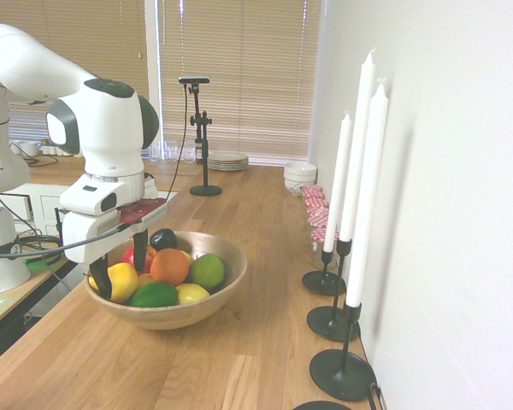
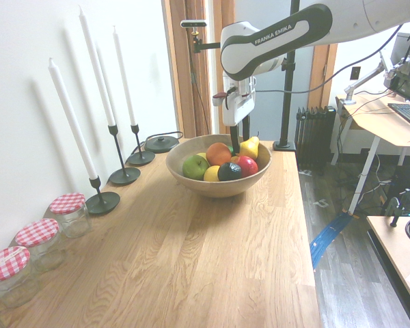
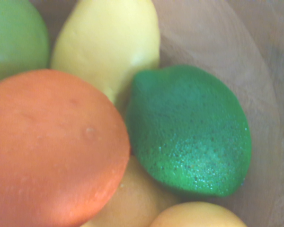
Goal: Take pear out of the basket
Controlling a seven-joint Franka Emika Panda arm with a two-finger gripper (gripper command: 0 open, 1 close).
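The basket [image 1: 227,273] [image 2: 191,179] is a wide, light wooden bowl on the counter, filled with fruit. The yellow pear [image 1: 121,280] [image 2: 251,147] with an orange blush stands at the bowl's edge nearest the arm, narrow end up. My gripper [image 1: 120,265] [image 2: 240,135] is lowered into the bowl and open, one dark finger [image 1: 100,278] on each side of the pear. In the wrist view only the pear's yellow top [image 3: 199,216] shows at the bottom edge.
An orange [image 1: 169,266] [image 3: 47,146], a lime [image 1: 154,295] [image 3: 189,132], a lemon [image 1: 191,293] [image 3: 109,47], a green apple [image 1: 208,271], a red fruit [image 2: 247,165] and a dark fruit [image 1: 162,238] crowd the pear. Tall candlesticks [image 1: 342,256] and jars [image 2: 70,212] line the wall.
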